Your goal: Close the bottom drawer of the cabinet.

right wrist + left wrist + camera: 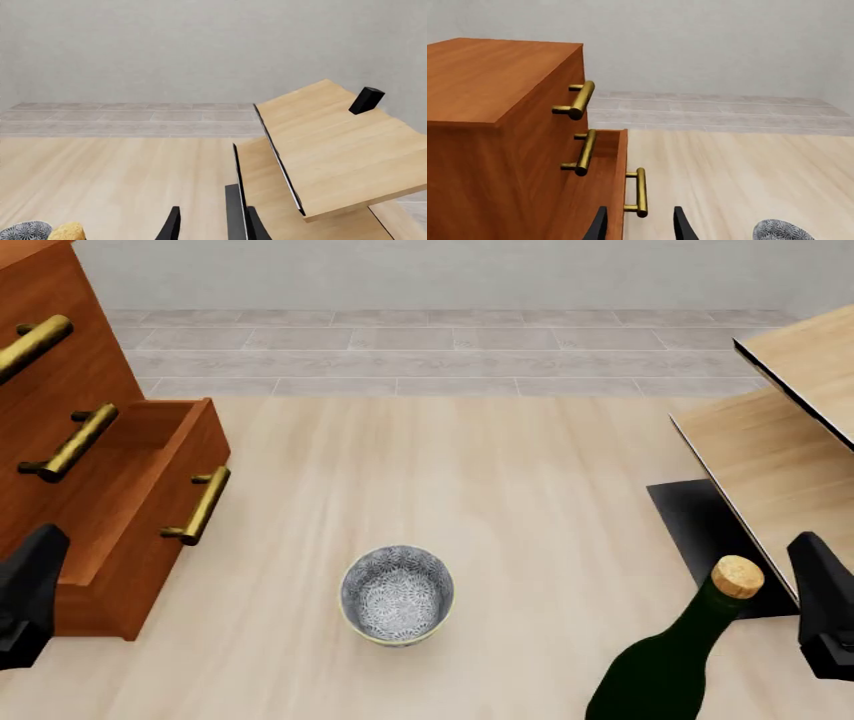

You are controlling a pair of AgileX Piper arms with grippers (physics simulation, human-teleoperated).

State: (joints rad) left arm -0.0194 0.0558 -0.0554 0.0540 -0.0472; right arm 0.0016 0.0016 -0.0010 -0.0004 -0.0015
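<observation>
The reddish-brown cabinet (54, 390) stands at the table's left edge with three brass bar handles. Its bottom drawer (140, 540) is pulled out, and the hollow inside shows from above. The drawer's handle (200, 505) faces the middle of the table. In the left wrist view the drawer front (616, 175) is seen edge-on, with its handle (640, 192) lined up between the fingers and some way beyond them. My left gripper (640, 229) is open and holds nothing. My right gripper (213, 229) is open too, over by the pale shelves.
A grey patterned bowl (396, 595) sits mid-table. A dark green corked bottle (674, 660) stands near the front right. Pale wood shelving with black edging (781, 450) fills the right side, with a small black object (367, 100) on top.
</observation>
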